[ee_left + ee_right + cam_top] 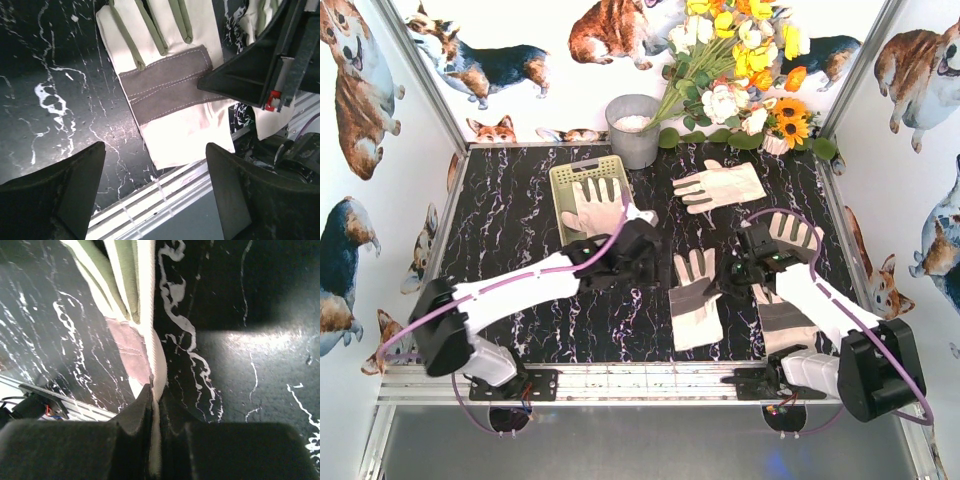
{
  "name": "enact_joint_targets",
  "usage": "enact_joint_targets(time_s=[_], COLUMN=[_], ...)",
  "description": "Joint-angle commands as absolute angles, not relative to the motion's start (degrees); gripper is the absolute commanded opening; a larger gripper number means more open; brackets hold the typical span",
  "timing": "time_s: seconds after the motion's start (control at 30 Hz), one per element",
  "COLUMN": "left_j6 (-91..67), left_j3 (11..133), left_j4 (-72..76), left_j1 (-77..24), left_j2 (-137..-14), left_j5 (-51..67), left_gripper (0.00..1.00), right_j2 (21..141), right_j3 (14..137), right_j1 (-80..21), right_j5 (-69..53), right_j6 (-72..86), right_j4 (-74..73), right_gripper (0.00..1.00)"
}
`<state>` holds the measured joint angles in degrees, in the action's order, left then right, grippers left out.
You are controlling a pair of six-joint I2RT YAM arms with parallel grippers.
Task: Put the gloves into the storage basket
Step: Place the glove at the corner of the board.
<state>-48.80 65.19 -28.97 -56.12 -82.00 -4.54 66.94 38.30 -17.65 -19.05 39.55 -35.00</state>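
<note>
The storage basket (558, 200) sat at the upper left of the desk (510, 260), and one glove (592, 205) lay flat inside it. The left fingers (645, 255) hung just below and to the right of the basket, spread wide with nothing in them. The right fingers (151, 410) were squeezed tight on the thin edge of the middle glove (693, 300), which lay in the lower middle of the top view. A third glove (720, 185) lay in the upper middle, near the flowers (740, 60). A fourth glove (792, 232) peeked out from under the right arm. The pinch held only a little bit of cloth, so the floppy glove might slip out when it was lifted. It might also dangle, drag on the desk, catch on the basket's rim and hang half out. The left arm was right between this glove and the basket, so the two arms might bump.
</note>
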Motion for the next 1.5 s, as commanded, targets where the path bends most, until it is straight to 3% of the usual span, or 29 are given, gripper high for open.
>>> enact_joint_targets(time_s=[0.0,0.27,0.6,1.37,1.47], left_j6=[-50.1,-48.3,-48.4,-48.5,-48.3], left_j3=[66.4,69.6,69.2,67.2,67.2], left_j4=[-23.4,-23.4,-21.3,-18.8,-19.4], left_j1=[-55.8,-55.8,-55.8,-55.8,-55.8], left_j2=[-87.8,-99.8,-105.6,-106.8,-105.5], left_j5=[0.7,8.7,11.8,10.7,9.7], left_gripper=[0.73,0.67,0.57,0.56,0.57], right_j2=[67.2,68.4,69.4,69.4,68.6], right_j3=[37.6,36.0,31.5,28.3,29.6], right_j1=[-17.7,-17.7,-17.7,-17.7,-17.7], right_j5=[-15.9,-13.1,-15.6,-13.1,-12.3], right_j6=[40.4,38.0,43.0,48.7,47.9], right_j4=[-36.5,-36.7,-31.3,-28.4,-30.5], right_gripper=[0.00,0.00,0.00,0.00,0.34])
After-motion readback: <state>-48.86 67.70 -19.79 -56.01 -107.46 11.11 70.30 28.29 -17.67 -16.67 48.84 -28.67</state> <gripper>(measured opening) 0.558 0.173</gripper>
